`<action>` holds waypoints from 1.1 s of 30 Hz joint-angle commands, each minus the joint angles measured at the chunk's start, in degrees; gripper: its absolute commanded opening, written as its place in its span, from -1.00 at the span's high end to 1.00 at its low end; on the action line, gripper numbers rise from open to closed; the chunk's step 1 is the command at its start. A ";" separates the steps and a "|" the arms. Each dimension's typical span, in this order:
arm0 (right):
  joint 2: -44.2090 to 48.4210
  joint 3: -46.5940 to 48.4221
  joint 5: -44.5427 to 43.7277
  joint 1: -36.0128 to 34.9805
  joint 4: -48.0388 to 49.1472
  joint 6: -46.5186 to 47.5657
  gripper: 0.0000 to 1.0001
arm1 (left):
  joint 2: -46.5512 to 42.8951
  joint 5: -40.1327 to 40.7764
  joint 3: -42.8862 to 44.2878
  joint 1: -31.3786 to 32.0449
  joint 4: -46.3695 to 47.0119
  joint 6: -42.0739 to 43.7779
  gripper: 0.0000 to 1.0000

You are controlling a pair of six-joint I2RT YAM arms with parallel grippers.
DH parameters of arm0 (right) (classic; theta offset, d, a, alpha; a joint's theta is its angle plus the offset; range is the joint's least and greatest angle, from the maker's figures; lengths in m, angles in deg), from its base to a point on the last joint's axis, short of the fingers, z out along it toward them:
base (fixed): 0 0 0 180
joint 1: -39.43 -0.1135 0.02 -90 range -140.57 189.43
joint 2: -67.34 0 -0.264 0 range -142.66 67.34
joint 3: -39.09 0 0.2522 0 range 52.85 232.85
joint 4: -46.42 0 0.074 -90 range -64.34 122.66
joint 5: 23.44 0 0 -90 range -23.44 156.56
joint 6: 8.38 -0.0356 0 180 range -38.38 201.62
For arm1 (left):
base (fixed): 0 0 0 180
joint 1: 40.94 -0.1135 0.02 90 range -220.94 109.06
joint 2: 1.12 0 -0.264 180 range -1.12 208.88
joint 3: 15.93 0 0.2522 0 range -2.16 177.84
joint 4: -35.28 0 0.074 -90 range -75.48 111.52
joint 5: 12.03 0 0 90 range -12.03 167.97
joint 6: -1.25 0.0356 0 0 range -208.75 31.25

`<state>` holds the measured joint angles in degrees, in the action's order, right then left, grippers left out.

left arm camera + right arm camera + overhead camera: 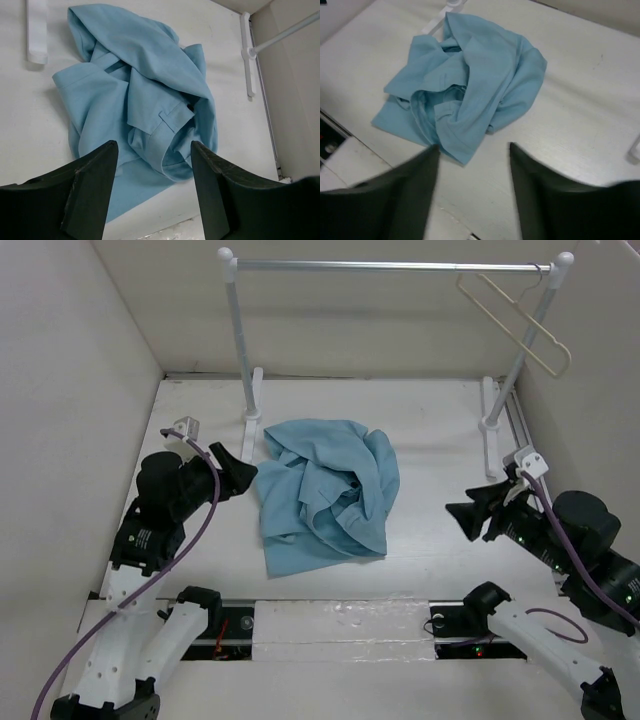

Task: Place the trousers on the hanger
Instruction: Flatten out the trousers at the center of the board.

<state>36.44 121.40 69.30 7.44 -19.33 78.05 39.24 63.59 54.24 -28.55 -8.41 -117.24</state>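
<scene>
Right now the trousers (325,490) are lying in a crumpled heap on the table (430,430), just in front of the clothes rail (395,266) and nearer its left post than its right. One fold is reaching up beside that post's foot. Nothing is gripping the cloth.

The hanger (515,315) is hanging bare by its hook from the right end of the rail's bar, tilting across the right post. It is probably parked there so that it is sitting off the table and within your right arm's reach.

Your left gripper (152,147) is hovering in front of the rail's left post, just beside the heap, with its jaws standing wide and nothing between them. Your right gripper (474,147) is hovering in front of the rail's right post, well apart from the cloth, and is likewise spread and empty.

Both are pointing inward at the bundle. That looks like a two-sided approach, since a garment this bunched is likely going to need both arms to open out.

No container is showing in any view. Only the rail is carrying anything, and that is the hanger.
</scene>
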 commanded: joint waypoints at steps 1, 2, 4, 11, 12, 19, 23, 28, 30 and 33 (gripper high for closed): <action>-0.04 -0.53 -1.07 -0.44 1.54 0.14 0.15 | 0.24 1.45 1.52 0.10 1.11 0.10 -0.13; -0.30 -1.40 -0.55 -0.44 1.80 0.15 0.41 | 0.59 1.97 1.87 0.10 0.76 0.10 -0.13; -0.83 -2.63 -0.02 -0.44 1.89 0.06 1.00 | 0.86 3.29 1.78 0.10 -0.21 0.19 -0.08; -6.97 -6.67 6.47 -0.44 5.13 2.34 1.00 | 3.04 10.75 1.43 0.10 -2.40 -0.42 0.49; -8.29 -7.20 7.44 -0.44 5.84 2.78 1.00 | 4.10 11.64 1.43 0.10 -3.45 -0.77 0.64; -20.96 -13.71 11.85 -5.01 19.55 4.19 0.22 | 14.31 5.93 -7.36 -1.04 1.54 -7.37 0.19; -27.45 -14.68 12.03 -8.78 23.85 3.66 -0.55 | 12.64 5.32 -16.30 -1.04 6.98 -11.49 -0.46; -36.41 -10.73 9.13 -17.39 30.79 3.66 -0.57 | 16.15 5.93 -18.87 -1.04 13.31 -12.46 -0.51; -40.71 -7.76 7.81 -20.03 31.59 3.75 -0.60 | 19.13 6.20 -20.01 -1.04 15.42 -13.52 -0.56; -48.89 -4.49 4.12 -22.84 33.44 5.06 -0.63 | 22.30 5.85 -22.29 -2.36 20.33 -15.54 -0.59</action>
<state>-8.43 112.60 77.61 -13.35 7.34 81.98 59.68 69.98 34.11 -29.80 5.22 -130.02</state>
